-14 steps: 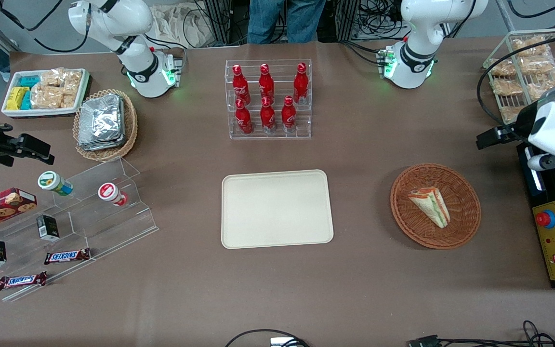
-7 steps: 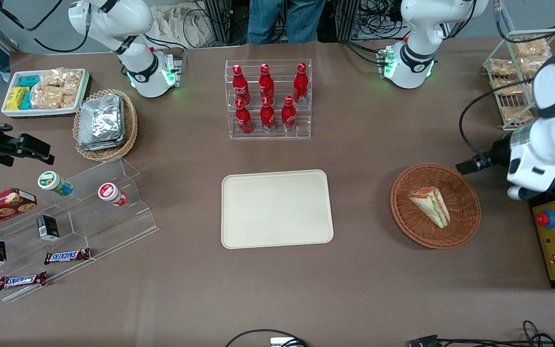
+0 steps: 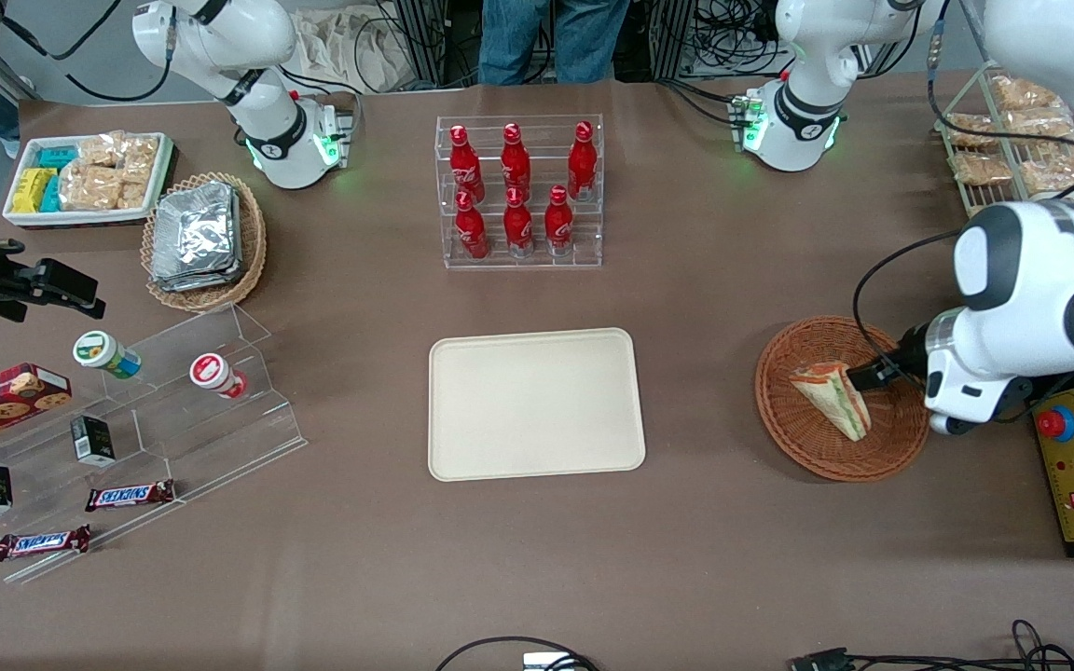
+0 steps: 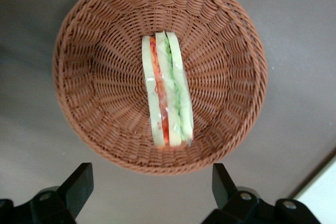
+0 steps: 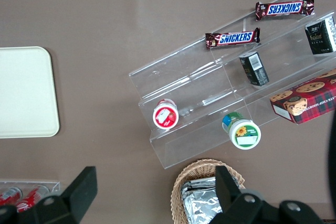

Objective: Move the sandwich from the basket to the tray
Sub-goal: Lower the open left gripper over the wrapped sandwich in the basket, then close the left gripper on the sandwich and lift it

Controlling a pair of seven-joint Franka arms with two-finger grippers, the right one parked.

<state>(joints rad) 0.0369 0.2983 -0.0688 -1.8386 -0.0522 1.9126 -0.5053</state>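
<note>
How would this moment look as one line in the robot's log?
phase: approach | gripper: open, above basket | sandwich: in basket, not gripped | tray: bare

SNICKERS – 2 choc bars (image 5: pixel 232 38), prob. same.

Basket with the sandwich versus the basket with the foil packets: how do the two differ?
The basket is reddish-brown and holds one sandwich; the tan basket is paler and holds stacked foil packets. The basket sits toward the working arm's end, under the open gripper; the tan basket lies toward the parked arm's end. Both are round woven wicker.
</note>
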